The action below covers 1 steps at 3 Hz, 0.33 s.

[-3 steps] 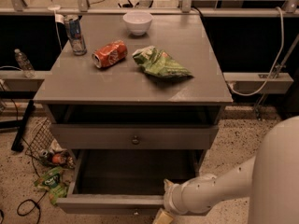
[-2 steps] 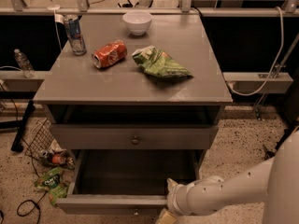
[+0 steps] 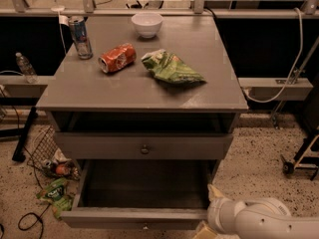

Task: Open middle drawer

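The grey cabinet has its middle drawer (image 3: 139,217) pulled far out, so its dark empty interior shows. Its plain front sits low in the view, at the bottom edge. Above it, the uppermost drawer front (image 3: 99,146) with its small round knob (image 3: 144,149) stands slightly out from the cabinet. The lowest drawer is hidden under the open one. My gripper (image 3: 212,210) is at the front right corner of the open middle drawer, on the end of my white arm (image 3: 259,222), which comes in from the bottom right.
On the cabinet top (image 3: 99,91) are a white bowl (image 3: 146,24), an upright can (image 3: 79,38), a red can lying on its side (image 3: 117,58) and a green chip bag (image 3: 172,67). On the floor at left are a wire basket with litter (image 3: 55,163) and cables. A rail runs along the right.
My arm and gripper have moved right along the front of the open drawer toward its right corner. The drawer stays open as before.
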### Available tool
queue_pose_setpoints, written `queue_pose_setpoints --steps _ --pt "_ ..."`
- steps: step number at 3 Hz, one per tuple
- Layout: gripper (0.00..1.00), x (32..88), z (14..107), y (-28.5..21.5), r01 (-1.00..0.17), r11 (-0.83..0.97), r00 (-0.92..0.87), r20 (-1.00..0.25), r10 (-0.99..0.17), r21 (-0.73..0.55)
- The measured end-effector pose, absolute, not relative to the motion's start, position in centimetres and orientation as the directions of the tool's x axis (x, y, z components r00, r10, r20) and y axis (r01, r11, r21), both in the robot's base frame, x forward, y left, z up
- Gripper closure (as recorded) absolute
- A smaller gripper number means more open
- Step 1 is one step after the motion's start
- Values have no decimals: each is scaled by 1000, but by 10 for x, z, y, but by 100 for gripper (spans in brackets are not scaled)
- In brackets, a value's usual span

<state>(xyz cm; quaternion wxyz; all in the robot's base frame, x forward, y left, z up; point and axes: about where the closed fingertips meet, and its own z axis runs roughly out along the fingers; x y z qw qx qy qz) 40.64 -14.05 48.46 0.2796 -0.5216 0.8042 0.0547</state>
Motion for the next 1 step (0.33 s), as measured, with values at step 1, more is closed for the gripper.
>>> queue_pose_setpoints --steps 1 --pt "0 404 484 -145 -865 459 -309 -507 -805 -201"
